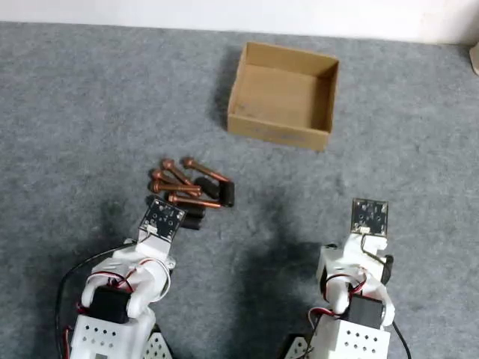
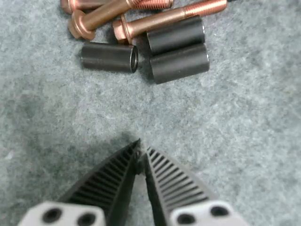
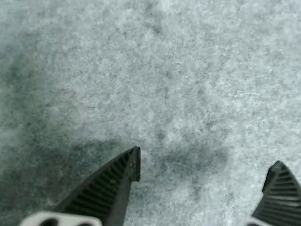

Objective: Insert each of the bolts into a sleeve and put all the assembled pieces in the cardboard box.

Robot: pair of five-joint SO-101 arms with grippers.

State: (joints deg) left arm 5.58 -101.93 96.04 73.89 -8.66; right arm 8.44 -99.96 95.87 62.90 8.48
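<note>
Copper-coloured bolts (image 1: 178, 187) and black sleeves (image 2: 178, 62) lie heaped together on the grey surface (image 1: 75, 112), well apart from the cardboard box (image 1: 277, 133). We see our left tool (image 2: 140, 149) clenched, tips touching, near the sleeves, and our right tool (image 3: 207, 162) released, jaws wide, over the surface.

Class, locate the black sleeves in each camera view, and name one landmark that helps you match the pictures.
High view: the black sleeves lie left of centre, among the copper bolts, just ahead of the left arm.
Left wrist view: three black sleeves lie beyond the shut left gripper, beside the copper bolts.
Right wrist view: grey mat under the open right gripper.
Landmark: the copper bolts, in the high and left wrist views.
</note>
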